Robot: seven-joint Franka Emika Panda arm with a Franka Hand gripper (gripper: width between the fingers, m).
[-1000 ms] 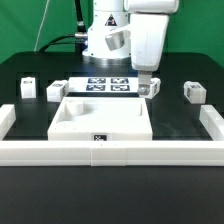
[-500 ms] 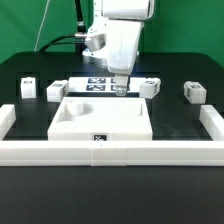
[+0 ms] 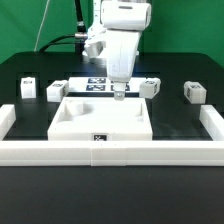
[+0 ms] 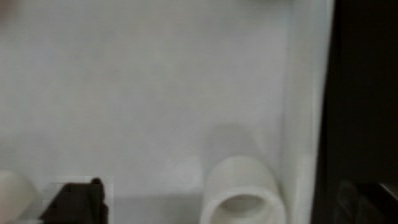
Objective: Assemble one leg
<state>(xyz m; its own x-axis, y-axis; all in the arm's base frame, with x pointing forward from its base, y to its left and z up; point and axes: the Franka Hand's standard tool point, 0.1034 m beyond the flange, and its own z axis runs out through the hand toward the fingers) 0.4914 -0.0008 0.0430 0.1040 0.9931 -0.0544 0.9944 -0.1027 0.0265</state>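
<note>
Several small white legs with black-and-white tags stand on the black table: two on the exterior view's left, one beside the marker board, one on the right. The large white square panel lies in the middle. My gripper hangs over the panel's far edge, open and empty. In the wrist view the dark fingertips stand wide apart, the left over the panel's surface, the right past its edge, with a raised round socket between them. My gripper holds no leg.
The marker board lies behind the panel, partly hidden by the arm. Long white border rails run along the front, the left and the right. A green backdrop stands behind the table.
My gripper has moved from beside the leg next to the marker board toward the exterior view's left and now hangs over the panel's far edge. No leg has moved.
</note>
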